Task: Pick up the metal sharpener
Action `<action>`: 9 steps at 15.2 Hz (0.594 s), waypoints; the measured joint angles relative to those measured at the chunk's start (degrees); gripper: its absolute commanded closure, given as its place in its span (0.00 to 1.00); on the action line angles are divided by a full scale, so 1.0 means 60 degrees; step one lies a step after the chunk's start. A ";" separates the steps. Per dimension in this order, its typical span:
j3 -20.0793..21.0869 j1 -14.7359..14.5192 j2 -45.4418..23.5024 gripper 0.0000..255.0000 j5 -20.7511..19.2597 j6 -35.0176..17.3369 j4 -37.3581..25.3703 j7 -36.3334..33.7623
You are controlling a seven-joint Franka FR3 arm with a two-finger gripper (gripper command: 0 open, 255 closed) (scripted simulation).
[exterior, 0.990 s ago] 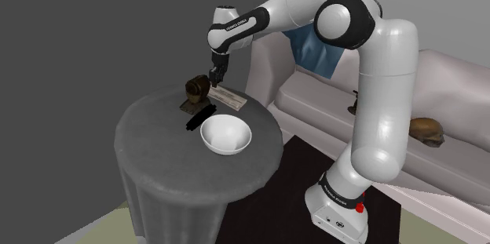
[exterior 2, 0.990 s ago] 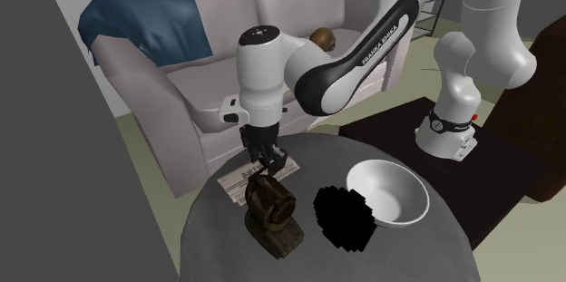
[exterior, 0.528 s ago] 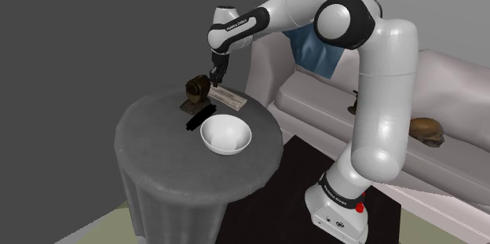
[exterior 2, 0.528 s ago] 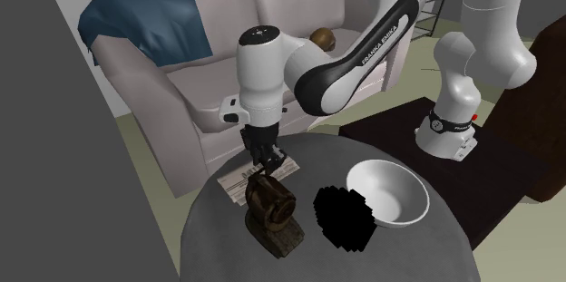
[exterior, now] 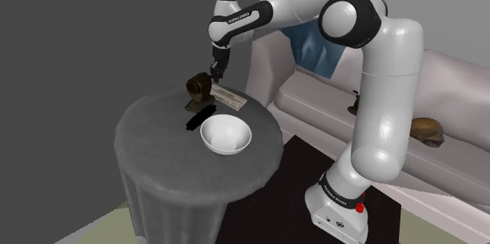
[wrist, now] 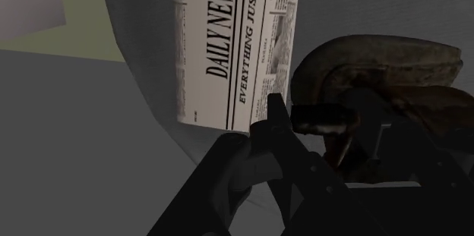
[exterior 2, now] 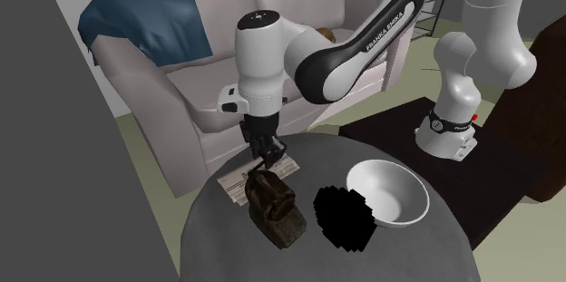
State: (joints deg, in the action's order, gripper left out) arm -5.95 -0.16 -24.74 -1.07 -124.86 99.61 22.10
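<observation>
claw (wrist: 327,121) clamped on brown sharpener (exterior 2: 272,200) top, table (exterior: 157,152) far side | likely heavy, rigid, slick | hold your grip central; it may swing

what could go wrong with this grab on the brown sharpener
1. The gripper pinches only a small part at the top of the sharpener, so the bulky body may swing or slip out.
2. If it drops, it could hit the newspaper or black object close beside it.
</observation>
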 measured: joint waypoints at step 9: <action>-0.0017 -0.0012 0.0402 1.00 -0.0028 0.0973 -0.0566 0.0024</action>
State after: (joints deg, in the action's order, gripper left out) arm -6.05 -0.23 -22.32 -1.23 -119.02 96.21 22.25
